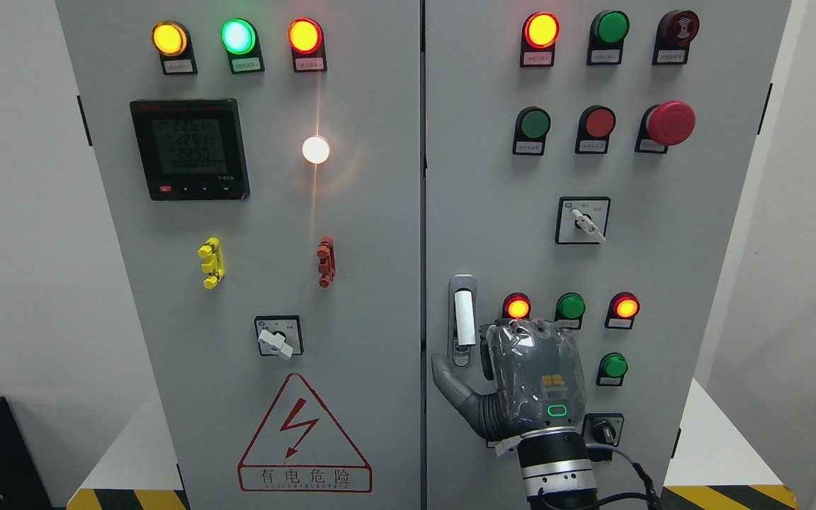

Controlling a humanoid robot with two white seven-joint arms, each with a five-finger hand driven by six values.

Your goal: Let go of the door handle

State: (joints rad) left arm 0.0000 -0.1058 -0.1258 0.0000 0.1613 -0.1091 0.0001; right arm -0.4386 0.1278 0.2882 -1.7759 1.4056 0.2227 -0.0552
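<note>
Head view is showing the right robot hand (514, 375) hovering just beside the door handle (462, 319) low on the right cabinet door (698, 283), thumb spread and holding nothing, suggesting the release is nearly finishing and pulling the arm away is coming next.

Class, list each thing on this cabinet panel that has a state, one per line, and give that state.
Right hand: open, beside the door handle, holding nothing.
Door handle: upright, white lever swung out of its recess.
Doors: shut.
Meter: on, showing digits.
Green lamp: lit.
Emergency stop: cannot tell.
Left selector: pointing lower right.
Upper right selector: pointing lower right.
</note>
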